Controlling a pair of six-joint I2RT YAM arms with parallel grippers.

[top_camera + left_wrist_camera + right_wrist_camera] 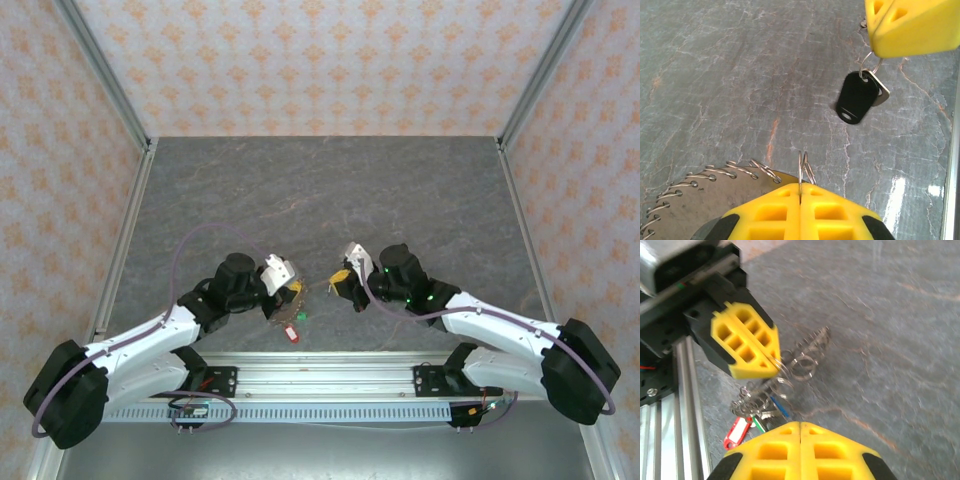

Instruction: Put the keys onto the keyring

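Overhead view far, looking down — wrist views close, facing each other across tabletop (pixel 330 190).

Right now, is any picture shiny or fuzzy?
Left wrist view: white glare on the grey stone tabletop, but the black plastic key tag looks sharp. Right wrist view: the thin metal wire ring and the tabletop behind look blurry. Top view: even, soft light.

table (pixel 320 190): grey, marbled w/ pale veins. walls (pixel 300 60): peach, orange floral repeat. left gripper (pixel 800 192) & right gripper (pixel 800 426): yellow fingers (pixel 840 220). black tag (pixel 856 97), red tag (pixel 737 432), green tag (pixel 759 424), blue tag (pixel 781 409). keyring (pixel 722 173): silver-grey, ribbed. cable (pixel 215 228): purple.
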